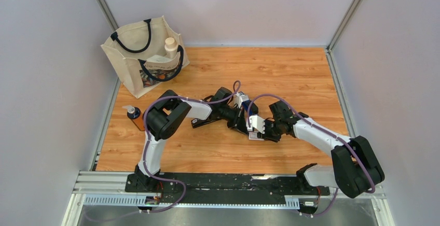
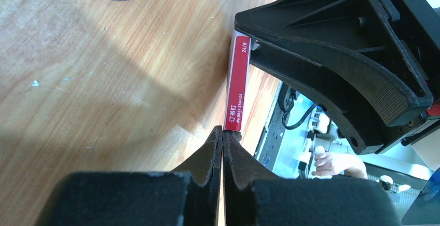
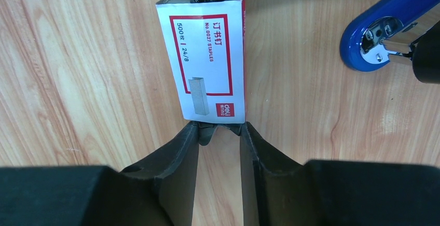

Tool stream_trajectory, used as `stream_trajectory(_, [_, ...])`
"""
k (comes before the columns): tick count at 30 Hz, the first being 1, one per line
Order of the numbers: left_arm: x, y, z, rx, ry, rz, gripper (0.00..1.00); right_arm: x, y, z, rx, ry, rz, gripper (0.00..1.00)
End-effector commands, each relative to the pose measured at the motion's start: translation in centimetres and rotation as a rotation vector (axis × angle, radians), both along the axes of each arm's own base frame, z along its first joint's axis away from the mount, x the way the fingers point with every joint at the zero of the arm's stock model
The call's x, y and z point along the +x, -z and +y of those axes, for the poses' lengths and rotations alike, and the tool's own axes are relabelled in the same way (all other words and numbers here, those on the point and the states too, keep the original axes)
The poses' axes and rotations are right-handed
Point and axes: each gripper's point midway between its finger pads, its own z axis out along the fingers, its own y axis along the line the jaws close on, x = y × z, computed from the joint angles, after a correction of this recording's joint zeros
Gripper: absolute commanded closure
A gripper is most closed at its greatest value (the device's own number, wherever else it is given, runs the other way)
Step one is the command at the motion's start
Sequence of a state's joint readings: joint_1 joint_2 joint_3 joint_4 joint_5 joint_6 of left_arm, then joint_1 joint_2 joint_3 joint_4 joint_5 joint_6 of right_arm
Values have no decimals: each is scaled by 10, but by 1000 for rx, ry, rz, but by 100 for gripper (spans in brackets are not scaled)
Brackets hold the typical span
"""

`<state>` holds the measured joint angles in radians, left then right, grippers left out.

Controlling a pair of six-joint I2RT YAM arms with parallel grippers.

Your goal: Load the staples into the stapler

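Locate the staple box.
In the top view the box sits near the middle of the table, between the left fingers and the right fingers. The stapler is up and right of it in the right wrist view.

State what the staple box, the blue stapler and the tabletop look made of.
White-and-red flat staple box: matte printed card, going by its folded edges. Blue rounded stapler: glossy shell, plastic or painted metal, around shiny bare metal parts. Light brown wood-grain tabletop: probably laminate, with printed grain and faint sheen.
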<state>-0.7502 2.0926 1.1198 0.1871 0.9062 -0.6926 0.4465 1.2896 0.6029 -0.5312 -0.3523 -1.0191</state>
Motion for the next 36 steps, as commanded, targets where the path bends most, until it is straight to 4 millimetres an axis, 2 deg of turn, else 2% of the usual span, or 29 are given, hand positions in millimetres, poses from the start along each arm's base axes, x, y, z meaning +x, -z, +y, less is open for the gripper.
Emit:
stream_trajectory(1, [7,-6,-6,-29,-8,-31,97,-1,6,-9,-42,9,6,66])
stream_trajectory(3, [7,-5,-6,-27,-7,-27,100,-1,5,-9,-39,8,4,66])
stream_trajectory(12, [5,-10,-5,-30,-10,-30,100,1,7,-16,-63,29,-5,66])
stream_trajectory(19, [16,-12,7,-9,-50,-82,100,4,5,-28,-60,60,-23,66])
stream_trajectory(26, [19,-12,2,-20,-58,-65,100,-1,6,-28,-44,54,-5,66])
stream_trajectory(27, [20,-12,2,-18,-60,-63,96,-1,5,-27,-40,55,-1,66])
stream_trajectory(28, [21,-15,0,-23,-59,-67,85,-1,5,-26,-36,56,3,66])
stream_trajectory(31, [24,-20,-3,-33,-63,-71,68,0,4,-25,-33,57,11,65])
stream_trajectory(36, [27,-30,-9,-47,-65,-98,59,-1,2,-20,-22,56,32,65])
